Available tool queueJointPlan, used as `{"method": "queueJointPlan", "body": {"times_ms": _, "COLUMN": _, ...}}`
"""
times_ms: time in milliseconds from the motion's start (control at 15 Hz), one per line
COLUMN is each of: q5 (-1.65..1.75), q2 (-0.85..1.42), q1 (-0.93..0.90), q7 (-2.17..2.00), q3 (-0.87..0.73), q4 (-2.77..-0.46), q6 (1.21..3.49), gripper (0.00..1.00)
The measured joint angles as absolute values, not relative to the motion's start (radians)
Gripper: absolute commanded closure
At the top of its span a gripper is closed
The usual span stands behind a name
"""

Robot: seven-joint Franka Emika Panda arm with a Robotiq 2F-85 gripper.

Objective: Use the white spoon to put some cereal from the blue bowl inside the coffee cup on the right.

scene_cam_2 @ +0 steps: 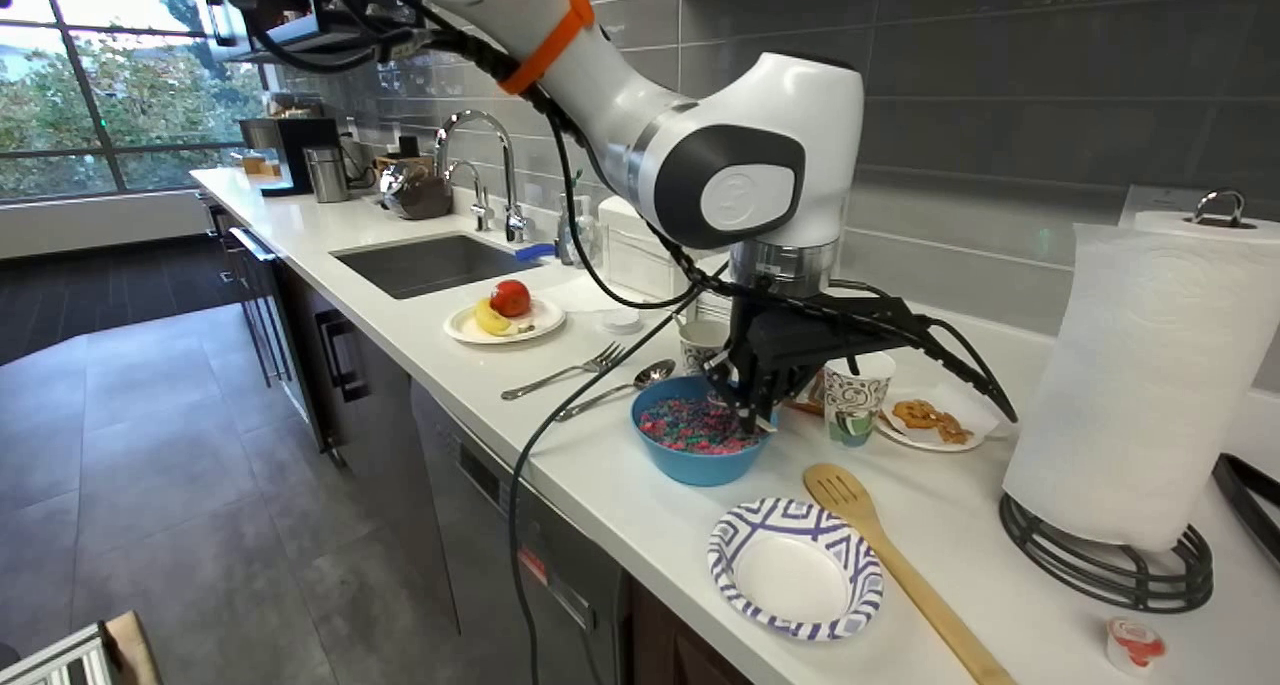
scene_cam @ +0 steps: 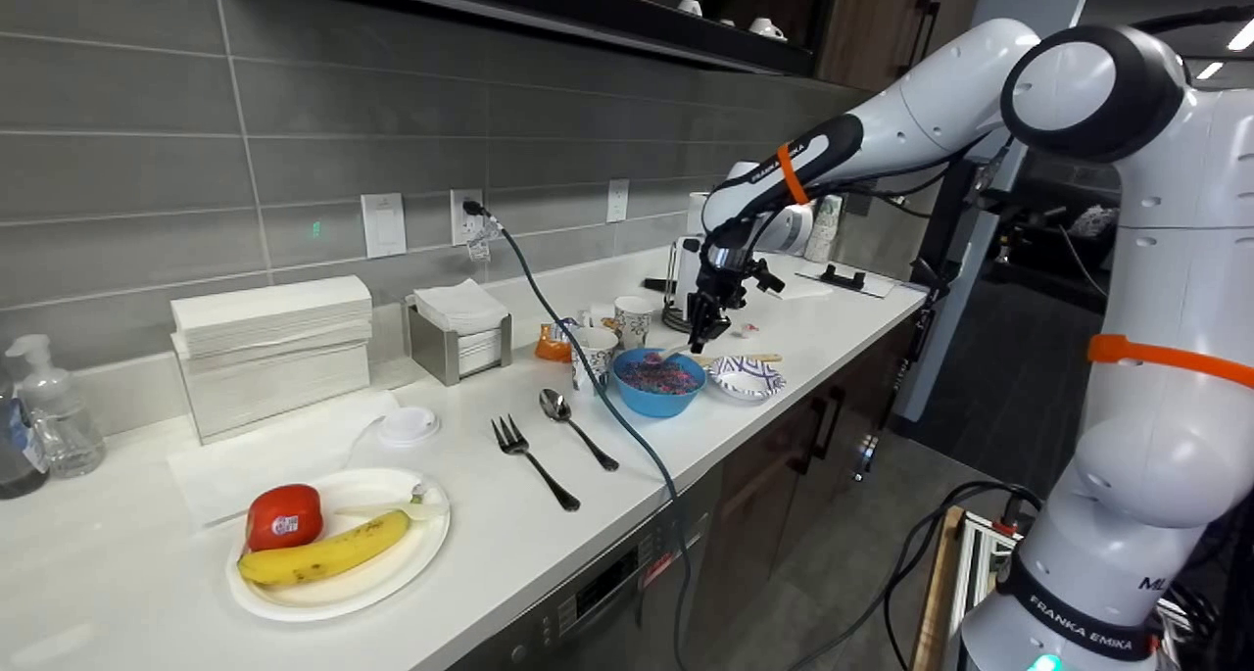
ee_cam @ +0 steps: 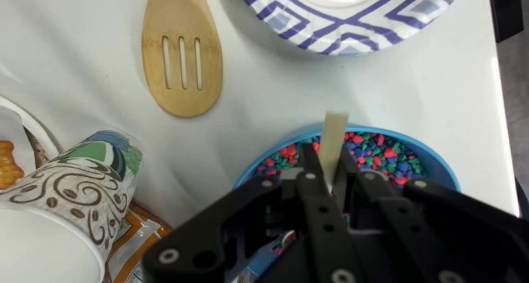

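Cereal (scene_cam: 656, 380) lies in the bright-blue bowl (scene_cam: 654, 405) near the front edge of the countertop (scene_cam: 480, 514) in an exterior view, the Robotiq gripper (scene_cam: 697, 343) over it, the white spoon (scene_cam: 674, 352) slanting toward the cereal. In an exterior view, the right-hand paper coffee cup (scene_cam_2: 857, 397) stands nearer the back edge. In the wrist view, fingers (ee_cam: 316, 196) grip the spoon's handle, a slotted wooden spatula (ee_cam: 182, 24) lying near the bowl.
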State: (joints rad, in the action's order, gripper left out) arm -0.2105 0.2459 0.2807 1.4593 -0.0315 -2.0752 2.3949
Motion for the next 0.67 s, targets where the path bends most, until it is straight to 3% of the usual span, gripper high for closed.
{"method": "queueJointPlan", "body": {"times_ms": 667, "q5": -0.236, "q2": 0.141, "q1": 0.234, "q7": 1.453, "q3": -0.032, "q4": -2.05, "q6": 2.28, "gripper": 0.97}}
